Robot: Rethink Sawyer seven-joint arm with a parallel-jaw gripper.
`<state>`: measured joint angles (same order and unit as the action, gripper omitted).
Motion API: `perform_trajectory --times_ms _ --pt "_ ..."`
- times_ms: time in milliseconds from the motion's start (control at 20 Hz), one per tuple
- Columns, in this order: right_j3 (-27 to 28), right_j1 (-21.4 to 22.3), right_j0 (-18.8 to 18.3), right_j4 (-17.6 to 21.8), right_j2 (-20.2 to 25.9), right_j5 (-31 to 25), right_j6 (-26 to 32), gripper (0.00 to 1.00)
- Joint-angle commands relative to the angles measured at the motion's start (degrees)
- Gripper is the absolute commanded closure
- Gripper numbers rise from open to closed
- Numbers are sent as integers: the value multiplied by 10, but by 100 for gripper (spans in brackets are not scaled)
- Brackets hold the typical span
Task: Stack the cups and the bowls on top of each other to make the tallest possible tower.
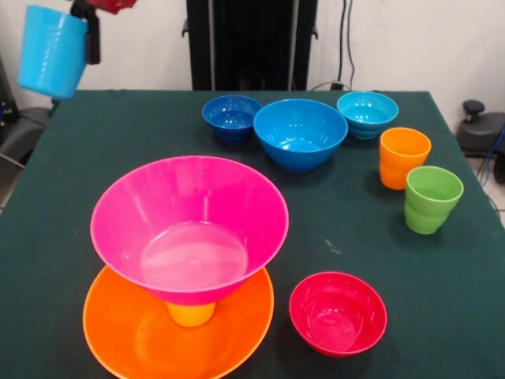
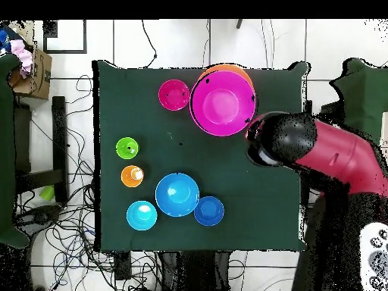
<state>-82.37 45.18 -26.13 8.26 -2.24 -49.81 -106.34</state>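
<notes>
The tower [image 1: 185, 268] stands at the near-left part of the green desk [image 1: 71, 197]: the large orange bowl [image 1: 134, 339] sits flat as the base, the yellow cup [image 1: 191, 313] stands in its hollow as a spacer, and the large pink bowl [image 1: 189, 229] rests upright on that cup. I take it the wide bowls alternate with narrow cups so each layer adds height without nesting down into the one below.

The light-blue cup [image 1: 51, 51] hangs in the air at the upper left, well apart from the tower, mouth up and slightly tilted. The claw [image 1: 91, 28] is clamped on its rim, one dark finger showing down the cup's outer wall; it seems bound for the pink bowl's floor.

The small red bowl [image 1: 338, 313] sits just beside the tower. Farther back are the small dark blue bowl [image 1: 231, 117], the medium blue bowl [image 1: 300, 133] and the small cyan bowl [image 1: 368, 113] in a row, with the orange cup [image 1: 404, 157] and green cup [image 1: 432, 197] standing upright at the right, all unused so far.

From overhead, the red arm [image 2: 341, 155] reaches in beside the tower, hiding the claw beneath it.
</notes>
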Motion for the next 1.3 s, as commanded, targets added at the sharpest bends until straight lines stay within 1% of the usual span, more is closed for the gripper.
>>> perform_trajectory --times_ms 50,350,600,800,1050,1300 --pt "-16 -24 -1 44 101 -5 159 100" --pt "-6 -29 0 38 117 -18 126 100" --pt "-2 -29 -8 36 132 -36 131 100" --pt "9 -43 -14 53 138 -20 130 100" --pt "9 -55 -25 65 150 3 134 100" --pt "20 -75 -25 75 154 20 122 100"
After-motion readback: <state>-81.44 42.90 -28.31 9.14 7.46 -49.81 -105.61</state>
